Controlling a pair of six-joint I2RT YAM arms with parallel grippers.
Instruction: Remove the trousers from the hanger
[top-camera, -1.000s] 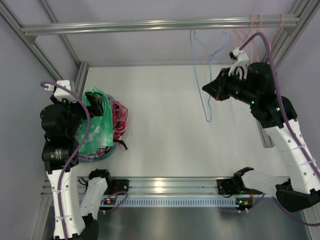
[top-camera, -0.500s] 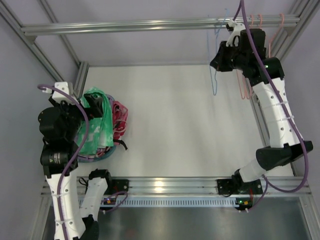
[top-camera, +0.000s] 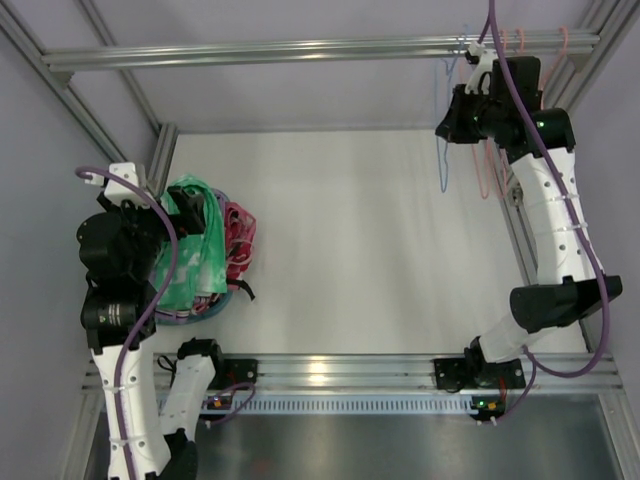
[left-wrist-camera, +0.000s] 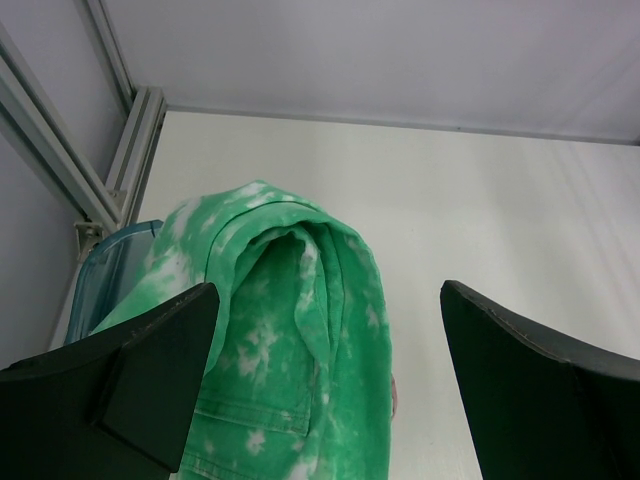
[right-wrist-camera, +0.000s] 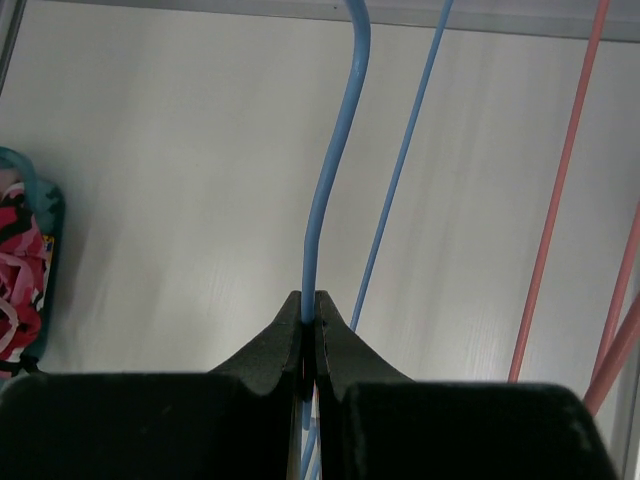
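The green trousers (top-camera: 195, 250) lie heaped on a pile of clothes at the left of the table, off the hanger; they also show in the left wrist view (left-wrist-camera: 290, 340). My left gripper (left-wrist-camera: 325, 390) is open, just above them, holding nothing. The light-blue hanger (top-camera: 444, 150) hangs bare at the top rail on the right. My right gripper (top-camera: 447, 128) is shut on its wire (right-wrist-camera: 325, 200), which is pinched between the jaws in the right wrist view.
Pink wire hangers (top-camera: 492, 165) hang on the rail (top-camera: 300, 48) right of the blue one, and show in the right wrist view (right-wrist-camera: 560, 190). A red-pink patterned cloth (top-camera: 238, 240) and a blue tub rim (left-wrist-camera: 100, 270) sit with the pile. Metal frame posts stand at the sides.
My right arm has carried the blue hanger to the right, from mid-air over the table to the top rail beside the pink hangers. The left arm has hardly moved.
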